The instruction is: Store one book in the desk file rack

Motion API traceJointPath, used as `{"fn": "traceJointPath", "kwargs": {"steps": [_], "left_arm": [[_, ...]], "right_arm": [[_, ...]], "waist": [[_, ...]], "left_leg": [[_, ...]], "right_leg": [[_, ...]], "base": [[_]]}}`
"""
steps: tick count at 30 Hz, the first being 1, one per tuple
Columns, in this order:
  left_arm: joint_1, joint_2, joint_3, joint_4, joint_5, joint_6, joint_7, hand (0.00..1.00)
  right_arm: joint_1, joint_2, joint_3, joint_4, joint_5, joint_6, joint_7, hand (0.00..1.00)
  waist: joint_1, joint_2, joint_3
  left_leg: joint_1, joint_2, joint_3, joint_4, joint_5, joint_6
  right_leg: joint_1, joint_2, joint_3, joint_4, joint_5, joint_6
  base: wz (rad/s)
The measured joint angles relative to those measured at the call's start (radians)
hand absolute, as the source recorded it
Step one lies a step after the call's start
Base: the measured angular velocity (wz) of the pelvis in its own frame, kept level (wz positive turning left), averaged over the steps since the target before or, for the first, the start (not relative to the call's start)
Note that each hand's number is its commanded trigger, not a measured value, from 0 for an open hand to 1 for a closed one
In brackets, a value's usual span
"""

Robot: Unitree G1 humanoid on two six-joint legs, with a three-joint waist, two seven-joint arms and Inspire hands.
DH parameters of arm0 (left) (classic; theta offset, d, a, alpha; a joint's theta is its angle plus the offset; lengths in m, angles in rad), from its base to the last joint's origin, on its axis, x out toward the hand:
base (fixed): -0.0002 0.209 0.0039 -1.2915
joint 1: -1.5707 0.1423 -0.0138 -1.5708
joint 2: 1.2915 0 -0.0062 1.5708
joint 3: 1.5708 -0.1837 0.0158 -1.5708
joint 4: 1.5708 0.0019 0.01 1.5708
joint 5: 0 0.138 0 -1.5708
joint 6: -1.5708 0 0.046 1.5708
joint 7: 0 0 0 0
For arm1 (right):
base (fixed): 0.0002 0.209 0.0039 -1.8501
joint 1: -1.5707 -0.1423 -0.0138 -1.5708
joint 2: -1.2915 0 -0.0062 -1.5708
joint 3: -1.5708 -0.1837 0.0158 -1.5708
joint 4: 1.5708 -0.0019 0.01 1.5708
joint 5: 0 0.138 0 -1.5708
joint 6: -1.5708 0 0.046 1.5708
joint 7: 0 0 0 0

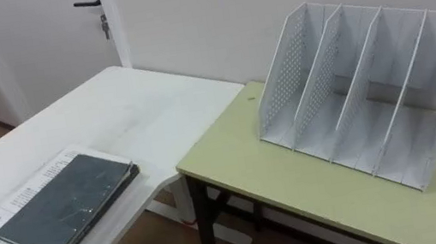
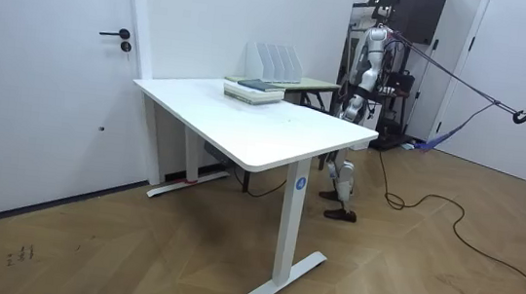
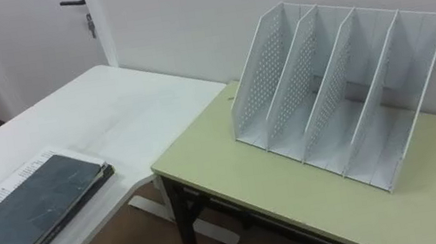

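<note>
The dark book (image 1: 64, 205), lower left, tops a stack (image 1: 9, 215) on the white worktop (image 1: 129, 109), well apart from the empty file rack (image 1: 369, 91) at right; the hands (image 2: 352, 104), whose state I cannot tell, should lift only it and slot it upright.

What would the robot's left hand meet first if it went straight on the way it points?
Probably the floor: the left hand seems to hang downward beside the white table, though depth is unclear.

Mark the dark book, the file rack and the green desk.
dark book (image 1: 66, 203), left eye view, middle of its cover
file rack (image 1: 298, 75), left eye view, its perforated left wall
green desk (image 1: 233, 167), left eye view, bare top
</note>
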Motion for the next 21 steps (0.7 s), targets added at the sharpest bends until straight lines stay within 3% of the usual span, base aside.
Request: {"fn": "traceJointPath", "kwargs": {"steps": [6,15,21], "left_arm": [[-0.001,0.002,0.002,0.000,0.004,-0.001,-0.008,0.00],[-0.021,0.009,-0.002,-0.010,0.104,-0.009,-0.022,0.00],[-0.030,0.012,-0.075,-0.107,0.248,-0.028,-0.017,0.00]], "right_arm": [[-0.013,-0.004,0.001,-0.001,-0.003,-0.011,0.015,0.00],[-0.028,-0.007,0.002,0.000,0.006,-0.038,0.023,0.00],[-0.035,-0.007,0.005,-0.001,0.013,-0.087,0.008,0.00]], "waist": [[0.003,-0.004,0.0003],[0.001,-0.006,0.0013],[-0.006,-0.011,0.0058]], "left_leg": [[-0.003,-0.001,0.001,0.000,0.000,0.000],[-0.006,-0.002,0.001,0.000,0.000,0.000],[-0.009,-0.004,0.002,0.008,0.000,0.000]], "right_leg": [[-0.004,-0.002,0.000,0.002,0.000,0.000],[-0.004,-0.002,0.004,-0.001,0.000,0.001],[-0.003,-0.004,0.004,-0.002,0.001,0.003]], "base": [[0.00],[0.00],[0.00]]}}
